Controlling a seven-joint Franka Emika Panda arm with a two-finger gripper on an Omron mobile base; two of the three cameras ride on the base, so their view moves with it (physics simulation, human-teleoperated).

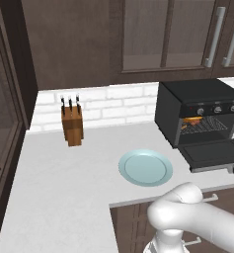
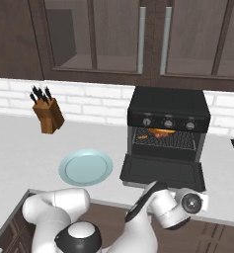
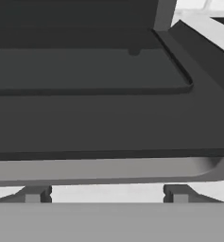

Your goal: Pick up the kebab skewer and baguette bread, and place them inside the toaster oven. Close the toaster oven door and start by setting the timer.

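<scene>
Your tool (image 3: 106, 194) stands spread wide under the flat black toaster oven door's (image 2: 164, 170) smooth grey bar handle (image 3: 104, 170) (food on the wire rack (image 2: 164, 138)); round glassy plate (image 2: 86, 167) on the tabletop (image 2: 19, 143).

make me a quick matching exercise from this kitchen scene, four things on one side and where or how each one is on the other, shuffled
Things:
1. plate
2. knife block
3. toaster oven door
4. baguette bread

Place or state:
A. on the wire rack inside the toaster oven
B. dropped open, lying flat over the counter
C. standing near the brick backsplash, left of the oven
D. pale blue, bare, on the counter in front of the oven's left side

Pairs: 1-D, 2-C, 3-B, 4-A
</scene>
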